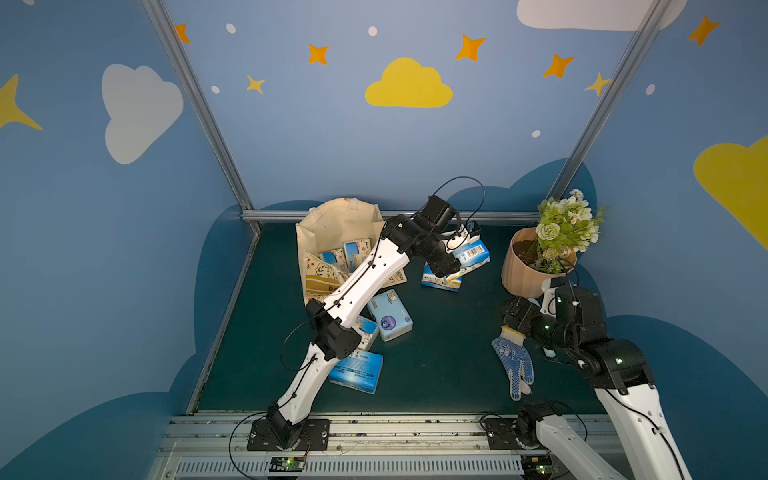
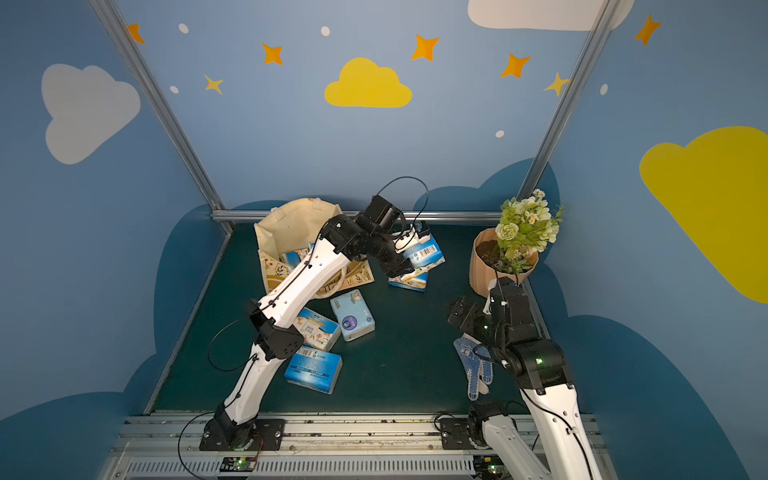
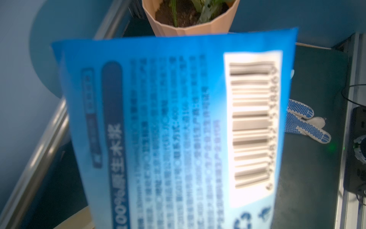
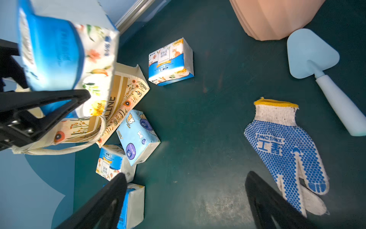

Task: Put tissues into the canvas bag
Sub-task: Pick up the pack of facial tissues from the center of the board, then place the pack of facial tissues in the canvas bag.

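The left pincer [image 1: 462, 254] is pinching a blue, brick-shaped soft-plastic barcode tissue pack [image 1: 476, 250]. It holds the pack clear of the dark green table [image 1: 449, 353] near the back rail, just right of the cream, floral-printed canvas bag [image 1: 332, 224]. In the left wrist view the same pack [image 3: 178, 128] fills most of the frame, blurred. The bag sits slumped with its mouth gaping toward the top cameras, and two tissue packs [image 1: 357, 249] show inside it.

A blue-and-white floral tissue pack [image 1: 441, 283] rests on the table close below the lifted one. Nearer the robot, by the bag's printed front, three more lie close together. They are a pale blue tissue pack [image 1: 390, 316] with a purple circle, a half-hidden tissue pack [image 1: 369, 332] under the left arm, and a blue flat tissue pack [image 1: 356, 372] with its barcode up.

The right pincer [image 4: 186, 175] is spread wide and grips nothing. It hovers over bare table near a blue-dotted white work glove [image 4: 285, 146], a pale blue plastic trowel [image 4: 313, 53] and a peach ribbed flower pot [image 1: 521, 270].
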Available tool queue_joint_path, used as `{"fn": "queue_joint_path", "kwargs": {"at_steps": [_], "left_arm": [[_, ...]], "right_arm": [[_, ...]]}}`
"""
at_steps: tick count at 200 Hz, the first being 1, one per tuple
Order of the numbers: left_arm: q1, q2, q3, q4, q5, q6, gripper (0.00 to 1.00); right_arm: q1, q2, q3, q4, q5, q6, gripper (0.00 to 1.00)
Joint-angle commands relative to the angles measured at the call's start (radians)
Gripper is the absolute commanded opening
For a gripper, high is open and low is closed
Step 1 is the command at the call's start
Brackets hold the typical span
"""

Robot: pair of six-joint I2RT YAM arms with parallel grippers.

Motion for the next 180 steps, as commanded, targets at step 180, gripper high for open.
{"fn": "queue_joint_path", "kwargs": {"at_steps": [180], "left_arm": [[0.567, -0.529, -0.615, 0.186, -0.108, -0.083, 0.68]], "right_arm": [[-0.004, 0.057, -0.03, 0.064, -0.046, -0.019, 0.95]]}}
